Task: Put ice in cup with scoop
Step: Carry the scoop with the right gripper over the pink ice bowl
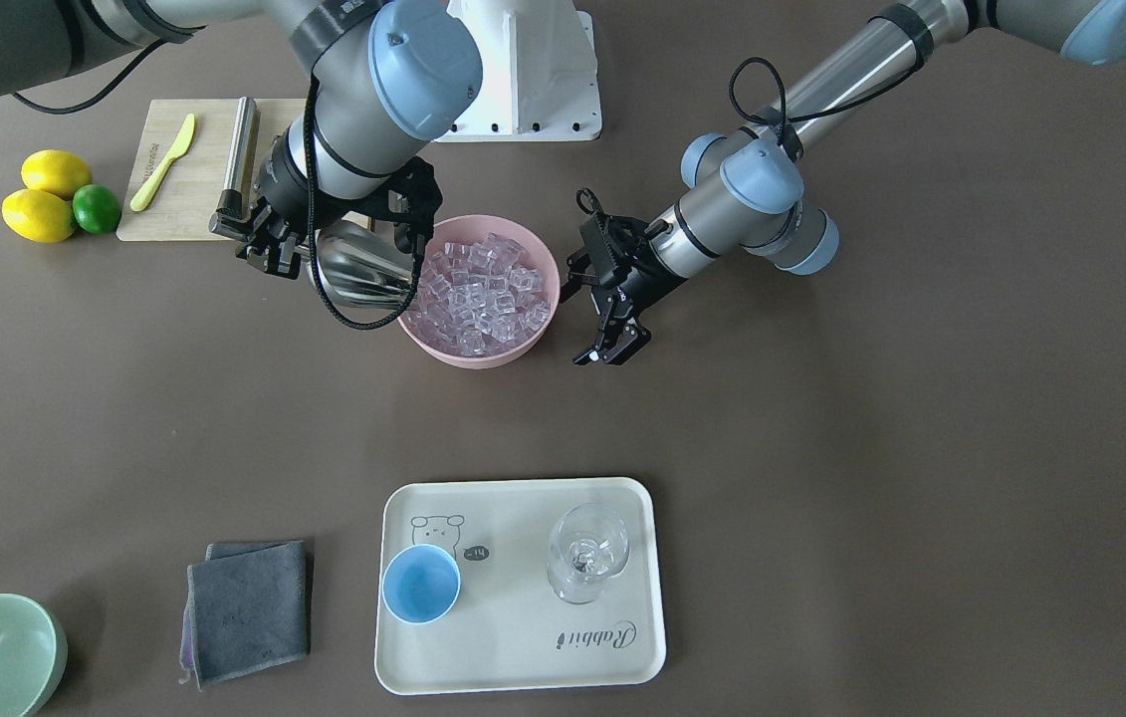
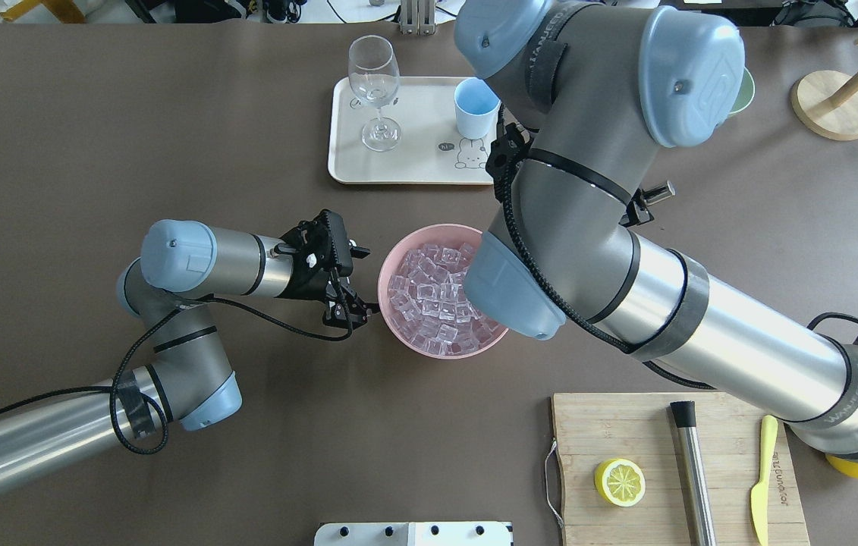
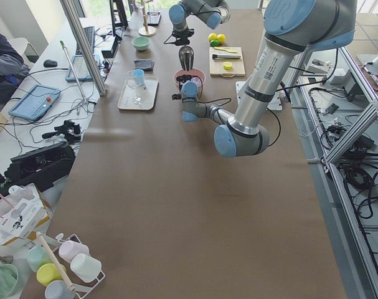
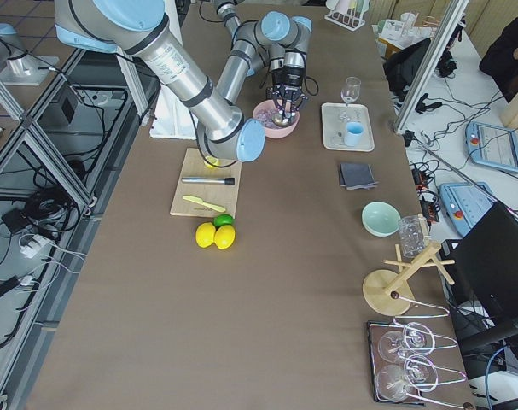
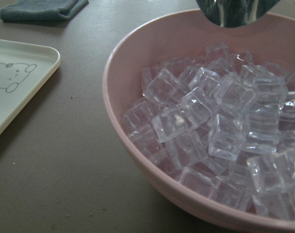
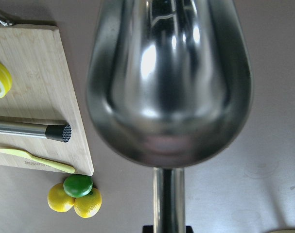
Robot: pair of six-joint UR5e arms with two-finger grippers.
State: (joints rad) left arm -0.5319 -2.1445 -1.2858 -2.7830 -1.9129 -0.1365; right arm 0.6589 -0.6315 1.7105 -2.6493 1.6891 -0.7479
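My right hand (image 1: 269,247) is clamped on the handle of the scoop (image 1: 355,264). The scoop's long line runs away from that hand, slanting down. Its wide end points at the pink bowl (image 1: 483,358) just past it. The right wrist view shows smooth, shiny, rounded steel. The left wrist view shows only the scoop's tip above the glassy ice (image 5: 215,131) cubes. My left hand (image 1: 614,349), fingers apart, sits just beside the bowl. The round blue cup (image 1: 420,584) stands well apart from both hands.
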